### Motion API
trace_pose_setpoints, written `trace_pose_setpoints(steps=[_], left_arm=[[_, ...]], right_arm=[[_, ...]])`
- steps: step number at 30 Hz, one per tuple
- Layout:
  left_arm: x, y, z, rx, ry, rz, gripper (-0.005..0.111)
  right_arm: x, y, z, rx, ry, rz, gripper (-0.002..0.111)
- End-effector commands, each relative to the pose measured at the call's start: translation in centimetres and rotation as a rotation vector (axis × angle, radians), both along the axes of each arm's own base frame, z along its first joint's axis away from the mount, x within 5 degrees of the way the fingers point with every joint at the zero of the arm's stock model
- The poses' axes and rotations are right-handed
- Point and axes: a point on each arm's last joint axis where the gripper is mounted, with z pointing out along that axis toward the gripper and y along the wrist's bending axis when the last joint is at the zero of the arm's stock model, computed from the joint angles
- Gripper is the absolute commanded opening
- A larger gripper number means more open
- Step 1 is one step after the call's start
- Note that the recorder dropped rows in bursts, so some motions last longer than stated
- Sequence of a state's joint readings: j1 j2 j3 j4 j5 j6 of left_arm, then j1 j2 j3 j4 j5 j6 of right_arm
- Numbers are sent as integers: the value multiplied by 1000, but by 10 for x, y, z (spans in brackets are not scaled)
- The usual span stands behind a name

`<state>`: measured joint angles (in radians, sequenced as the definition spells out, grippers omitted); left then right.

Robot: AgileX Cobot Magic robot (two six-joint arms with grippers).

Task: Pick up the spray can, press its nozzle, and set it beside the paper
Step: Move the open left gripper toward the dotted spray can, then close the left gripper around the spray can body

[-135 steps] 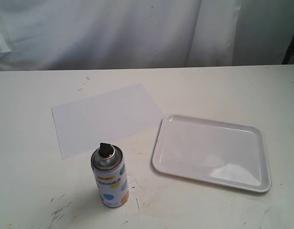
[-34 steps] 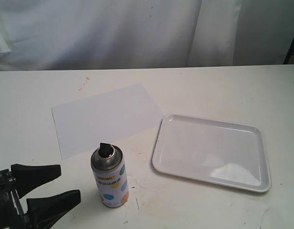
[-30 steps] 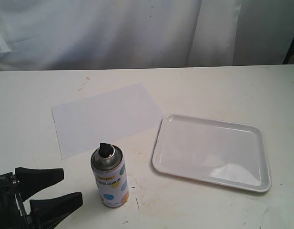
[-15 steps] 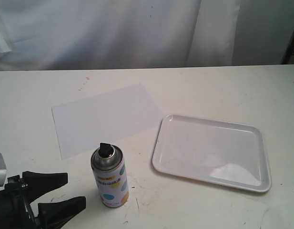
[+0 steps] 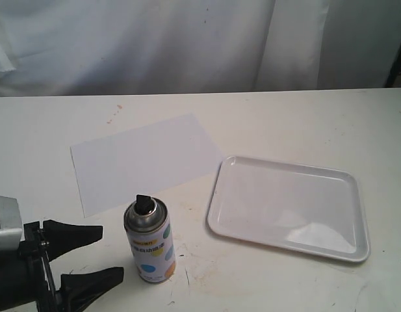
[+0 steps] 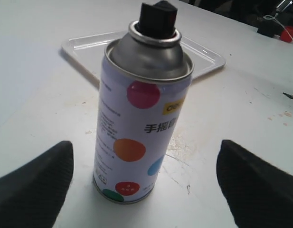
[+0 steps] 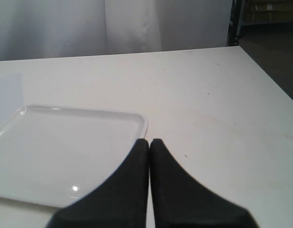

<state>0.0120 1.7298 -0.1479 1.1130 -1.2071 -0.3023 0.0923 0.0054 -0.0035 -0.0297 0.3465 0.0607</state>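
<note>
since half a second ago we note the left gripper closer to the spray can, jaws spread wide, not touching it. can upright on the table, nozzle on top, just beside the paper; tray nearby. right gripper pressed together, empty.

A glossy white tray with a raised rim and rounded corners lies flat on the white table, toward the right side and slightly askew to the table's edges. Light glints off its floor near one corner. Small brownish specks mark the table farther back on the left, and thin dark scratches show on the near part. A white cloth curtain hangs in folds behind the far edge, with a dark upright frame at its right end.
</note>
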Motion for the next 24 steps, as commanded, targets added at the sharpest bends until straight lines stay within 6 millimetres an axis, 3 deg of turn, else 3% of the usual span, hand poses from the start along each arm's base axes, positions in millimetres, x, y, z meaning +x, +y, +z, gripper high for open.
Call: trace_pose_setpoints(steps=[1,5,11,18,24], left_arm=[[9,-2,-5,-16,17,-25,77],[15,-6,-5,-16,2,-53,77],[23,-30,-10,-18,-9,-157,77],[38,-26,-9,-10,-57,4,77],[42,-37,-4,-39,-55,-110,77]], right_arm=[[0,0,-1,2,-4,-4,0],[0,0,-1,2,-4,-4,0],[0,0,-1,4,-4,-4,0],[0,0,-1,11,-3,-3,0],[0,0,-1,11,-3,-3,0]])
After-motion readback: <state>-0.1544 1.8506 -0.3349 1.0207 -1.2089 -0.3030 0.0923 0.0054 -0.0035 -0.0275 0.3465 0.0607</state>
